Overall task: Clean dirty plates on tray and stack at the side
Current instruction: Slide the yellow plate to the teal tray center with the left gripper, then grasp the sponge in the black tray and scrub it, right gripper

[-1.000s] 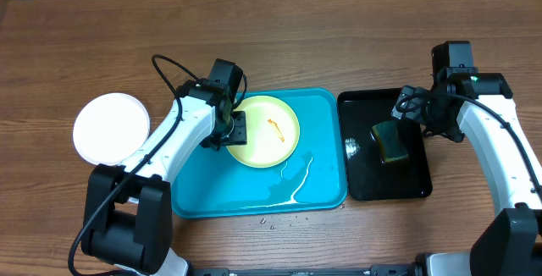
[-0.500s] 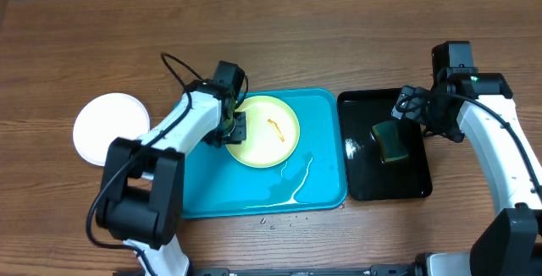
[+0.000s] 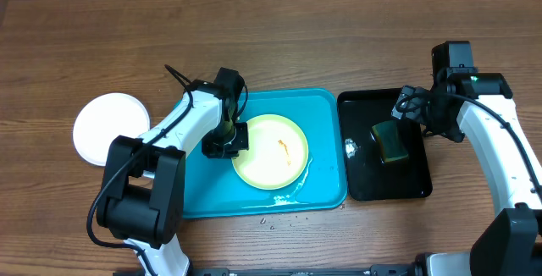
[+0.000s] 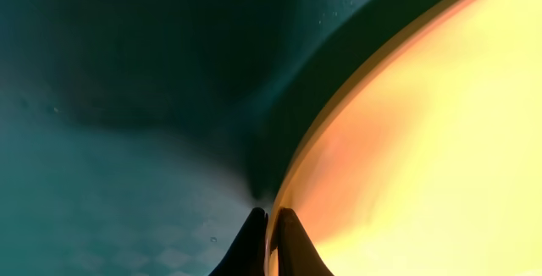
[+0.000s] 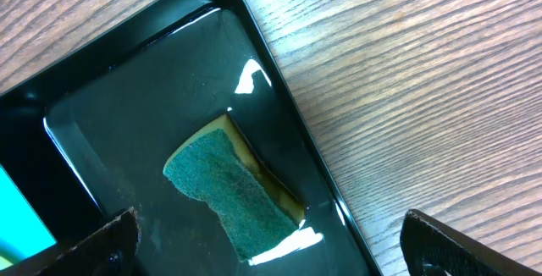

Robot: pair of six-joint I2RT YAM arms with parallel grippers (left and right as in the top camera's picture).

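Observation:
A pale yellow-green plate (image 3: 273, 151) with an orange-brown smear lies on the turquoise tray (image 3: 195, 183), right of its middle. My left gripper (image 3: 230, 140) is at the plate's left edge. In the left wrist view this gripper (image 4: 271, 215) is shut on the plate's rim (image 4: 423, 157), one finger (image 4: 252, 235) outside and one inside. A plain white plate (image 3: 110, 128) lies on the table left of the tray. My right gripper (image 3: 415, 107) stands open over a green sponge (image 5: 233, 191), with nothing between its fingers.
The sponge (image 3: 390, 142) lies in a wet, glossy black tray (image 3: 373, 179) just right of the turquoise tray. Water pools on the turquoise tray near its front edge, and a few drops lie on the wooden table (image 5: 423, 73).
My left gripper has shut on the yellow-green plate's rim. The plate has slid toward the front right of the tray. The right arm has not moved.

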